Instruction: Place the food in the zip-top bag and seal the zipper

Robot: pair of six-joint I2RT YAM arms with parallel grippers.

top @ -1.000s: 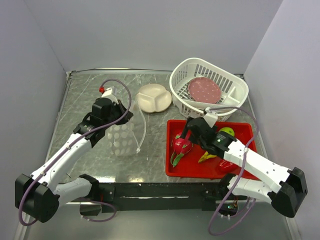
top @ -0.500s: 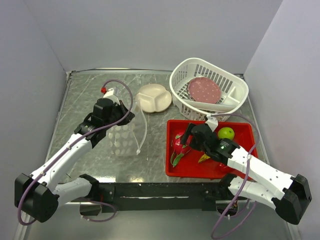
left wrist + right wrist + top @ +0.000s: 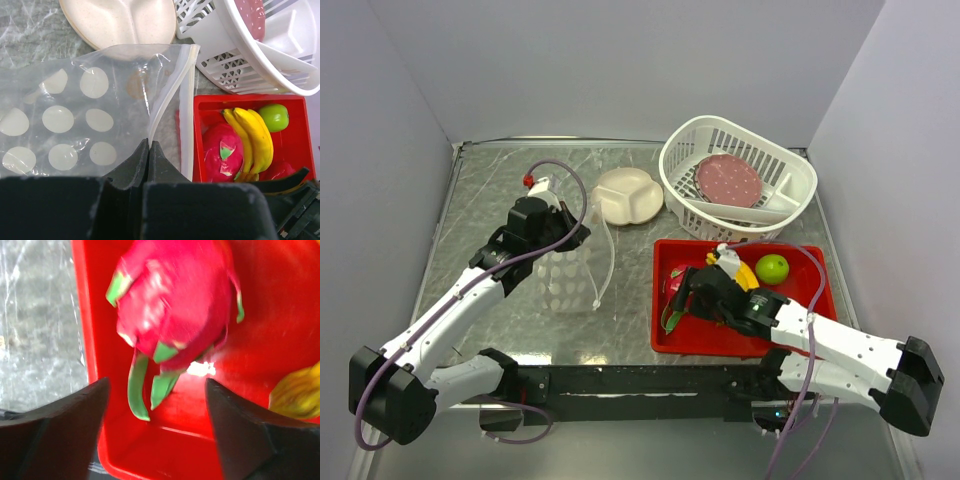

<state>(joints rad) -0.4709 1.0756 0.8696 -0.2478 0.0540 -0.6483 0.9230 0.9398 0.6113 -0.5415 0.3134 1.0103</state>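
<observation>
**Dragon fruit [image 3: 175,305] lined up for pickup from the red tray [image 3: 87,330]**

The fruit is framed by the widely parted jaws of the right gripper [image 3: 157,385], and nothing is grasped; a descent and closing on its body is judged to be called for next. Both in the left wrist view and from above is the zip-top bag [image 3: 75,115] seen pinched near the zipper [image 3: 186,110] by the fully closed left gripper [image 3: 149,150]. From above, the fruit is largely hidden.

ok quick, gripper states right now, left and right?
Left gripper: closed, pinching the zip-top bag at its mouth edge.
Right gripper: open, lined up on the dragon fruit, holding nothing.
</observation>
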